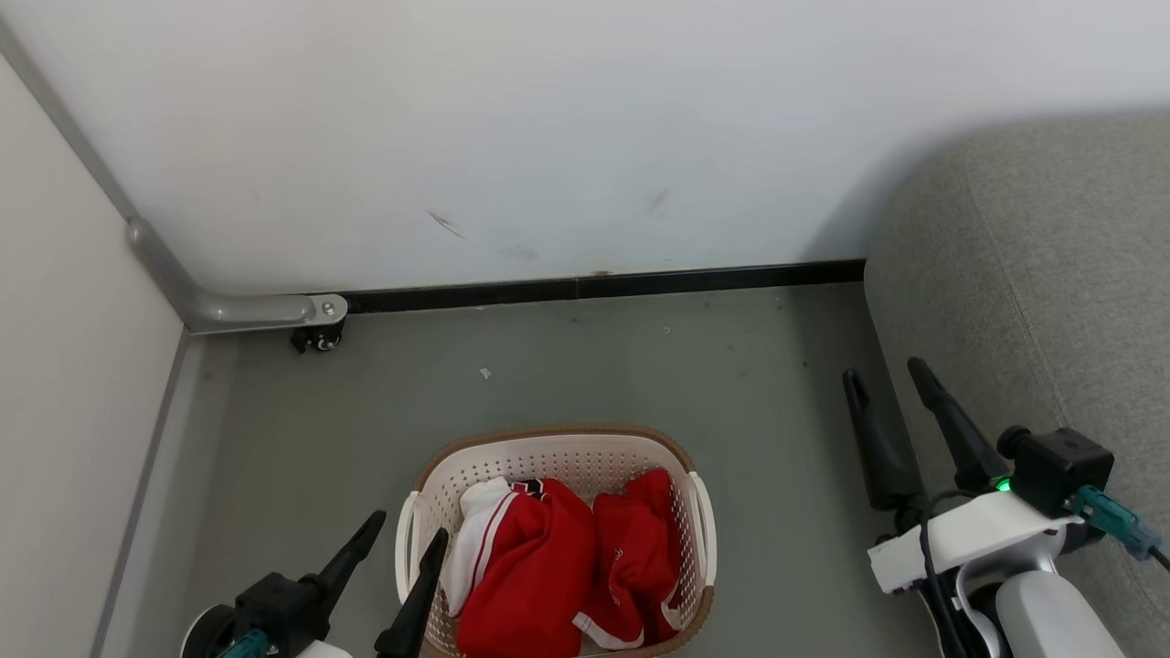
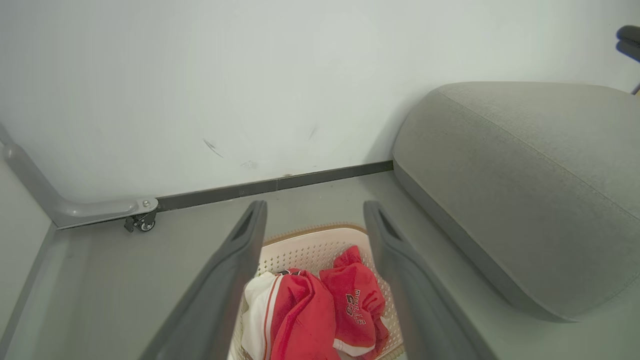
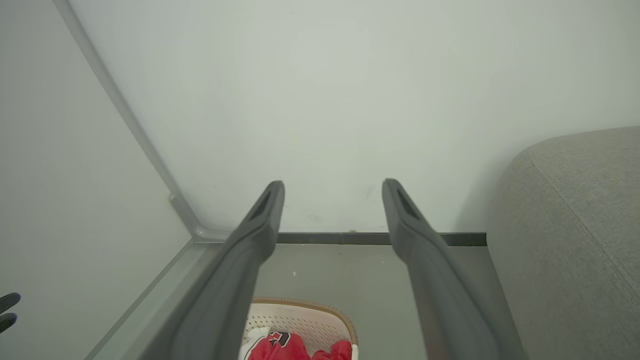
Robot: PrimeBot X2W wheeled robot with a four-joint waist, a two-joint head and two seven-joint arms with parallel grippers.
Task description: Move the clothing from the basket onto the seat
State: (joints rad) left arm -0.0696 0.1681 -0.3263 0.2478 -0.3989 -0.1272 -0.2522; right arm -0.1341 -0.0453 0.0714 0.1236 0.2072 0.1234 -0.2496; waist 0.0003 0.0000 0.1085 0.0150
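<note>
The cream basket [image 1: 567, 446] with a brown rim stands on the grey floor, low in the head view. Two red garments lie in it: a larger jersey [image 1: 526, 567] with white sleeve on the left, a smaller red piece [image 1: 640, 548] on the right. My left gripper [image 1: 407, 528] is open at the basket's left rim, fingers empty. My right gripper [image 1: 885, 373] is open beside the grey seat [image 1: 1033, 302], well right of the basket. The left wrist view shows the basket [image 2: 320, 245], clothing [image 2: 310, 310] and seat [image 2: 525, 175]. The right wrist view catches the basket [image 3: 300, 312] low down.
A white wall with a black baseboard [image 1: 603, 285] runs behind the basket. A grey metal frame leg with a castor [image 1: 315, 340] sits at the left corner, beside a pale panel [image 1: 64, 384]. Bare grey floor [image 1: 640, 366] lies between basket and wall.
</note>
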